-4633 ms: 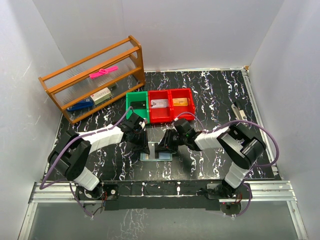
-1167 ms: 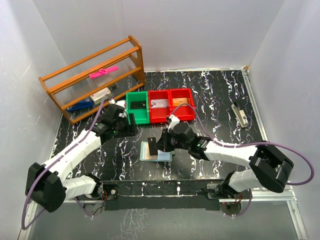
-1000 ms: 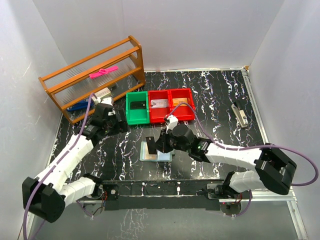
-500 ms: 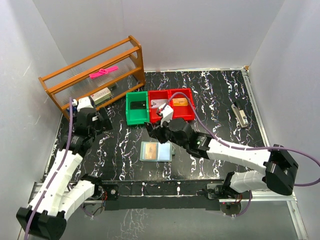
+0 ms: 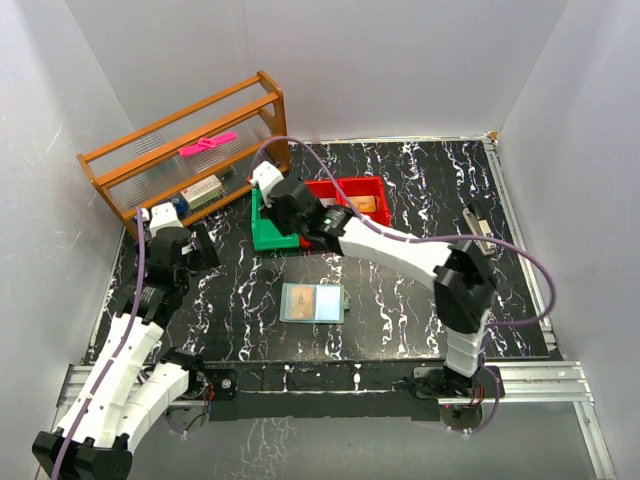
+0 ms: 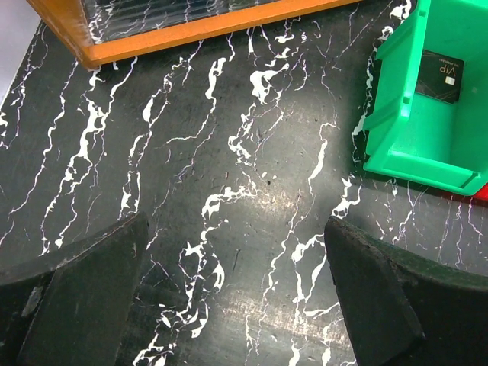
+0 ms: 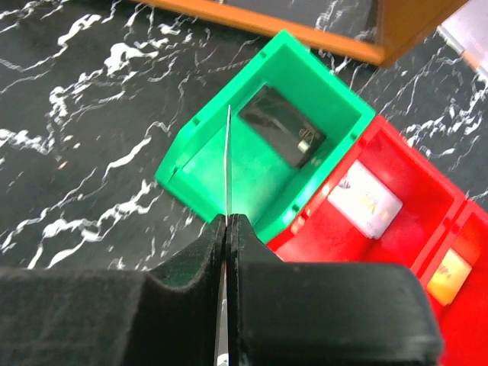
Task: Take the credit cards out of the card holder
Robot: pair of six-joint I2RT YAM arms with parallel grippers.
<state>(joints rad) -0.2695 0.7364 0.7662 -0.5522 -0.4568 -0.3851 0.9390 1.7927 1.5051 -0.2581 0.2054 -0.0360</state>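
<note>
The card holder [image 5: 312,302] lies open and flat on the black marbled table, pale blue inside, with no gripper touching it. My right gripper [image 5: 283,203] [image 7: 228,219] hangs over the green bin [image 5: 272,222] [image 7: 259,164], shut on a thin credit card [image 7: 229,156] seen edge-on. A black card [image 7: 284,130] [image 6: 440,75] lies in that green bin [image 6: 415,122]. My left gripper [image 5: 203,250] [image 6: 235,221] stands open above bare table, left of the green bin, with nothing between its fingers.
Two red bins [image 5: 347,207] adjoin the green one; one holds a white card [image 7: 368,200], the other an orange card [image 7: 450,278]. An orange wooden rack [image 5: 185,160] stands at the back left. A small grey object [image 5: 480,228] lies at the right.
My right gripper has lifted the card off the holder and carried it back-left over the green bin. The left arm has drawn back to the left and opened. The holder now lies flat.
</note>
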